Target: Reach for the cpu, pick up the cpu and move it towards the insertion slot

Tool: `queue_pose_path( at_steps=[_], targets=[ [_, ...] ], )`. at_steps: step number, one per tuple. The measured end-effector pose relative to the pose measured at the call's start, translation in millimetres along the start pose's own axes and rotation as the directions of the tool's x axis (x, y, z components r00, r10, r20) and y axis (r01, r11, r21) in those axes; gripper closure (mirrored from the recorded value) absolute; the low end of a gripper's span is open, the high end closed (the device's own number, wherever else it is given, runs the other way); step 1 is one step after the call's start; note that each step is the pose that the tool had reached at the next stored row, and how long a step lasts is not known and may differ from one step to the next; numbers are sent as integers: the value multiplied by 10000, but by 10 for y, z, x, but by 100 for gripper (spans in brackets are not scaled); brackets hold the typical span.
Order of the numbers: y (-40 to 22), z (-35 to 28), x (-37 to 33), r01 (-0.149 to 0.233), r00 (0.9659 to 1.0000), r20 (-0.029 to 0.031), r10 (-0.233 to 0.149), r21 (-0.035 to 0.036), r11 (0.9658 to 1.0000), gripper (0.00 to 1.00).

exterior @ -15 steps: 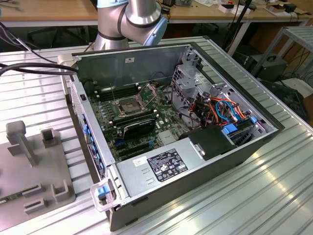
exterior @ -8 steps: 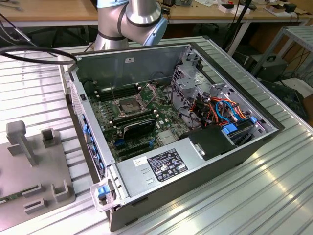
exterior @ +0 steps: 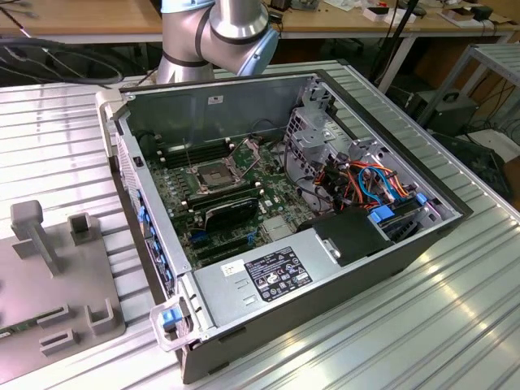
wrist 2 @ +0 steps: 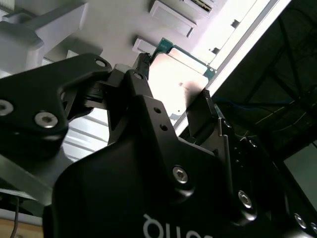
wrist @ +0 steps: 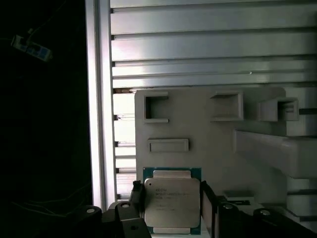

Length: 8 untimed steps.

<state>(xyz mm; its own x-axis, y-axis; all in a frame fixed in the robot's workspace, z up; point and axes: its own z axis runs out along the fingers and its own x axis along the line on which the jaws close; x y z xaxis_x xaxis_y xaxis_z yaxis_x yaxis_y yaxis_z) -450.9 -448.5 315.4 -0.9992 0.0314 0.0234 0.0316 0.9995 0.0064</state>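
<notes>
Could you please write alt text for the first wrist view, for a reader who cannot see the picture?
The gripper holds the cpu, a flat silvery square chip with a green edge, between its two black fingers. Behind it are a grey fixture plate with raised holders and a ribbed metal table.

Setting: robotics or electronics lab with workshop fittings.
Work surface: ribbed aluminium table (exterior: 455,325) of slotted profile runs, carrying the whole setup.
Test article: opened desktop computer case (exterior: 284,219) lying on its side at the table's middle, motherboard (exterior: 219,195), coloured cable bundle (exterior: 370,183) and power supply (exterior: 268,276) exposed.
Fixture: grey moulded holder plate (exterior: 57,276) with posts and brackets at the table's edge toward the exterior view's left.
Equipment: silver and blue industrial robot arm (exterior: 215,32) mounted behind the case.
Background: wooden benches (exterior: 81,20) along the far edge, strewn with cables and small gear; a metal shelf frame (exterior: 487,73) toward the exterior view's right.
</notes>
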Motion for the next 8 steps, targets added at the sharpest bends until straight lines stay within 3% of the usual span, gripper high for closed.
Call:
queue_pose_path(
  at_steps=[4, 8],
  targets=[
    [1, -120, 3, 0, 10000, 0, 0, 1, 10000, 45],
    [2, -347, 8, 0, 10000, -1, 0, 1, 10000, 45]
  ],
)
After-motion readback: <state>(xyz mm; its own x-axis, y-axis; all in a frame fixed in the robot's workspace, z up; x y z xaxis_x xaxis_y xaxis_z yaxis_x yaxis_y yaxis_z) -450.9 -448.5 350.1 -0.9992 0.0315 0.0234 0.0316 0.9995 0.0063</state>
